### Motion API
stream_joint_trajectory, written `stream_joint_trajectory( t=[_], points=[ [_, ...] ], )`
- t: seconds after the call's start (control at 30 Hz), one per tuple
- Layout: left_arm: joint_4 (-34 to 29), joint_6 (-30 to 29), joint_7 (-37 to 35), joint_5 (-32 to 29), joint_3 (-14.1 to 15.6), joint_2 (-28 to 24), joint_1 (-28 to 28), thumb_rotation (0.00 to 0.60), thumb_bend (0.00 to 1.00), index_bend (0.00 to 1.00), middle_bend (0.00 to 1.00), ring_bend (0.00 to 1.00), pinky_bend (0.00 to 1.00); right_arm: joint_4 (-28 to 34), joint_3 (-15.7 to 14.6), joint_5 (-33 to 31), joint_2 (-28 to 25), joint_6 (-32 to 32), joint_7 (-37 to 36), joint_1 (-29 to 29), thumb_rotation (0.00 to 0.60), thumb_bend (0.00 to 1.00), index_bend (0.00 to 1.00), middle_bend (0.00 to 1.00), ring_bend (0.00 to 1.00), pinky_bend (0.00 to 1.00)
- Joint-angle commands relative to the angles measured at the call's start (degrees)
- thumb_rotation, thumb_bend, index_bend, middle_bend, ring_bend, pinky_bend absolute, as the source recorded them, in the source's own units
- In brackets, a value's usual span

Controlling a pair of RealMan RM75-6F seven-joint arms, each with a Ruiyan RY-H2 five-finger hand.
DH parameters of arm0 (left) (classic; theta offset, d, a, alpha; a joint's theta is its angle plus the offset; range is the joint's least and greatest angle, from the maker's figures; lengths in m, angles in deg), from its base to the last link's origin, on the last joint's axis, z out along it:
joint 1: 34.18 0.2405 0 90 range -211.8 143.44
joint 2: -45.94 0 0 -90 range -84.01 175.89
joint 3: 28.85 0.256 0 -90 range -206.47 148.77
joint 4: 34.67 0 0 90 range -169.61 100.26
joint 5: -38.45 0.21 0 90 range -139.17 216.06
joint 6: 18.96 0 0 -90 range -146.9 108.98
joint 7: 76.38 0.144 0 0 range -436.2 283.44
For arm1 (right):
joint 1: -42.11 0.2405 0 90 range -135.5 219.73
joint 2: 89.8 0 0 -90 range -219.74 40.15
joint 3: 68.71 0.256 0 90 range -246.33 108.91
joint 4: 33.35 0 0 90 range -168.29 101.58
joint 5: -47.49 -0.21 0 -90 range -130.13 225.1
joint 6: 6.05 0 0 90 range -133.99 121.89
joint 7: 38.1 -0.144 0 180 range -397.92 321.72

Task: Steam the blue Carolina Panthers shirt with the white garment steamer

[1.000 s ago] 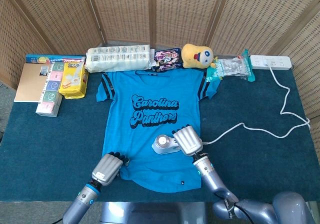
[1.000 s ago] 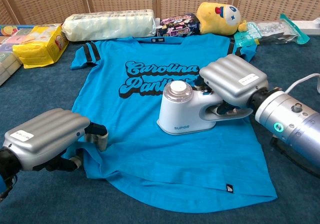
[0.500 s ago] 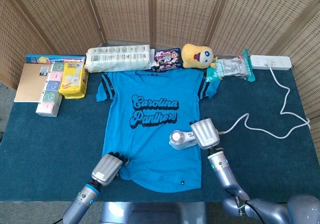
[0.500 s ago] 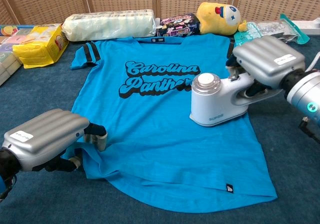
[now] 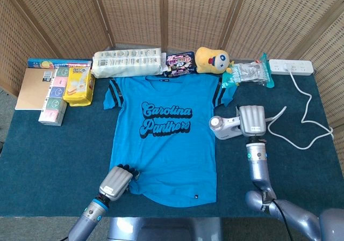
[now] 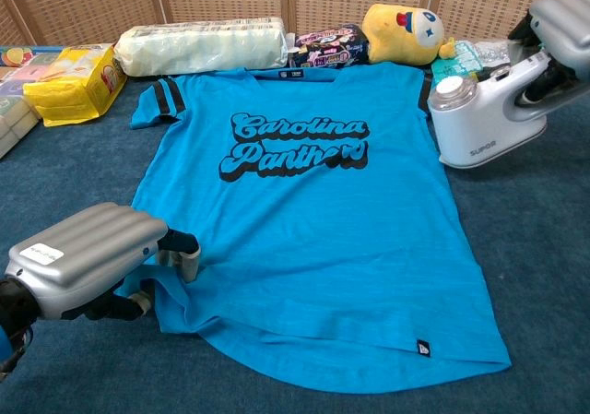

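We see right hand (image 5: 251,121) gripping steamer (image 5: 224,127) at shirt's (image 5: 164,144) 3 o'clock | left hand (image 6: 88,259) pinching hem | only head view shows cord (image 5: 301,117)

The shirt (image 5: 164,144) lies flat on the surface (image 5: 54,155). The left hand (image 5: 115,182) rests on its near left hem. The right hand (image 5: 251,121) grips the steamer (image 5: 224,127), which is just off the shirt's right edge.

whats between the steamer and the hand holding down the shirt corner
Only the blue shirt itself: its lower half stretches from the left hand pinning the hem toward the white steamer, now off its right edge. The head view shows it best.
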Motion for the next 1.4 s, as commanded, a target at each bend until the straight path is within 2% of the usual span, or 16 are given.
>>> stream_joint_trajectory(
  t=[0.03, 0.4, 0.8, 0.97, 1.17, 1.4],
  points=[
    [-0.2, 0.0, 0.3, -0.2, -0.1, 0.0, 0.0, 0.600, 0.60, 0.47, 0.49, 0.42, 0.46, -3.8, 2.7, -2.8, 0.9, 1.4, -2.1, 1.4, 0.600, 0.27, 0.74, 0.72, 0.74, 0.67],
    [-1.1, -0.4, 1.7, -1.2, -0.5, -0.2, 0.1, 0.600, 0.60, 0.47, 0.49, 0.42, 0.46, -18.7, 8.5, -8.7, 7.1, 4.4, -6.3, 7.5, 0.600, 0.27, 0.74, 0.72, 0.73, 0.66],
    [-1.7, -0.9, 1.9, -1.8, -0.5, -1.1, 0.4, 0.600, 0.60, 0.47, 0.49, 0.42, 0.46, -35.1, 8.7, -11.1, 14.8, 8.5, -10.3, 10.8, 0.600, 0.27, 0.74, 0.71, 0.71, 0.64],
    [-1.8, -1.0, 1.9, -1.8, -0.5, -1.3, 0.4, 0.600, 0.60, 0.47, 0.49, 0.42, 0.46, -38.5, 8.4, -10.9, 16.4, 9.4, -11.2, 11.4, 0.600, 0.26, 0.73, 0.69, 0.69, 0.62],
    [-2.1, -1.7, 1.9, -1.6, -0.3, -1.7, 0.8, 0.600, 0.60, 0.47, 0.49, 0.42, 0.46, -43.1, 7.8, -10.6, 18.9, 11.6, -12.0, 12.1, 0.600, 0.26, 0.63, 0.63, 0.62, 0.55],
    [-2.0, -1.6, 1.9, -1.8, -0.3, -1.8, 0.8, 0.600, 0.60, 0.47, 0.49, 0.42, 0.46, -44.0, 6.1, -8.9, 18.8, 13.3, -13.0, 11.6, 0.600, 0.24, 0.41, 0.46, 0.44, 0.39]
  ],
)
